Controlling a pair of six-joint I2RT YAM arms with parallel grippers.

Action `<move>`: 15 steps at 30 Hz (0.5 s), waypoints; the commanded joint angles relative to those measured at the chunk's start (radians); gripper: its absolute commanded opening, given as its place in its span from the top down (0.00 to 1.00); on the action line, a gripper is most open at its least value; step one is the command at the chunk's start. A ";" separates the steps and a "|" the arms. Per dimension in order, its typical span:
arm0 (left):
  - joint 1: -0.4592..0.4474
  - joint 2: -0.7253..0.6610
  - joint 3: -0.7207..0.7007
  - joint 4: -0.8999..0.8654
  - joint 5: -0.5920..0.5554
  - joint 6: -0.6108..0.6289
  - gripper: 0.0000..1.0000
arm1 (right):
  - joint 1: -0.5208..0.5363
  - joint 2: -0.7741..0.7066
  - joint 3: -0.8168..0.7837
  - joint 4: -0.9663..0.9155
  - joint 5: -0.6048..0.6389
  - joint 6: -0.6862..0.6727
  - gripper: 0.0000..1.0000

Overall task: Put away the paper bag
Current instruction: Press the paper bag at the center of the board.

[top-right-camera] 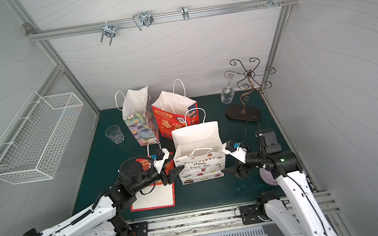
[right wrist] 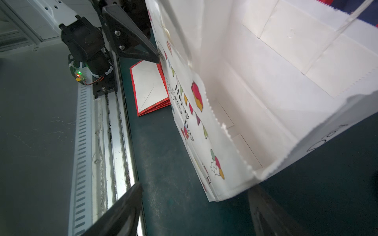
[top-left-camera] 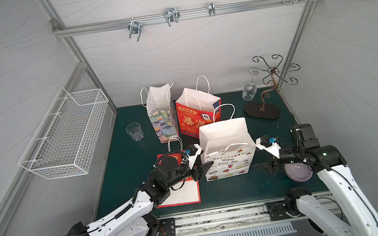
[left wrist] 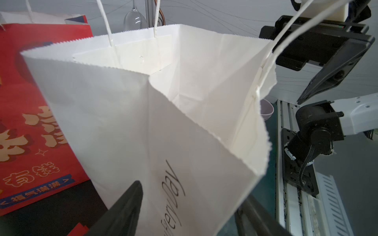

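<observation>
Left pincer (top-left-camera: pixel 203 170) spread open, straddling left front corner of white paper bag printed "Happy Every Day" (top-left-camera: pixel 227 168); one jaw tip touched printed face. Right pincer (top-left-camera: pixel 264 168) spread open too, just beside bag's right side, gripping nothing. Bag stood upright, mouth open, on dark green table mat (top-left-camera: pixel 231 193), in front of red paper bag (top-left-camera: pixel 193 120). Flattened red-edged bag (top-left-camera: pixel 183 194) lay under left arm.

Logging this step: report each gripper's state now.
Left gripper: open, jaws straddling a corner of the white printed paper bag.
Right gripper: open, holding nothing.
</observation>
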 commanded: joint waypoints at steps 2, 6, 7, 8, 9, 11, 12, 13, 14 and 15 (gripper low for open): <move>0.027 0.024 0.050 0.055 0.045 0.047 0.31 | 0.005 0.010 -0.040 0.093 0.056 -0.002 0.14; 0.034 0.040 0.067 -0.017 0.059 0.079 0.33 | 0.001 0.071 -0.069 0.219 0.004 0.030 0.12; 0.034 0.044 0.065 -0.016 0.061 0.074 0.34 | 0.001 0.092 -0.068 0.230 -0.030 0.029 0.11; 0.036 0.050 0.067 -0.013 0.062 0.067 0.34 | 0.001 0.107 -0.064 0.230 -0.062 0.027 0.12; 0.035 0.056 0.069 -0.012 0.066 0.062 0.35 | 0.002 0.118 -0.061 0.229 -0.096 0.024 0.12; 0.036 0.075 0.071 -0.008 0.074 0.058 0.36 | 0.011 0.123 -0.076 0.250 -0.144 0.033 0.14; 0.038 0.086 0.073 -0.008 0.084 0.062 0.38 | 0.016 0.123 -0.088 0.270 -0.174 0.048 0.15; 0.039 0.095 0.075 -0.006 0.089 0.063 0.39 | 0.023 0.126 -0.099 0.283 -0.208 0.061 0.17; 0.040 0.105 0.078 0.000 0.091 0.063 0.40 | 0.031 0.130 -0.104 0.285 -0.230 0.066 0.18; 0.042 0.115 0.079 0.006 0.093 0.063 0.41 | 0.042 0.133 -0.107 0.281 -0.241 0.074 0.19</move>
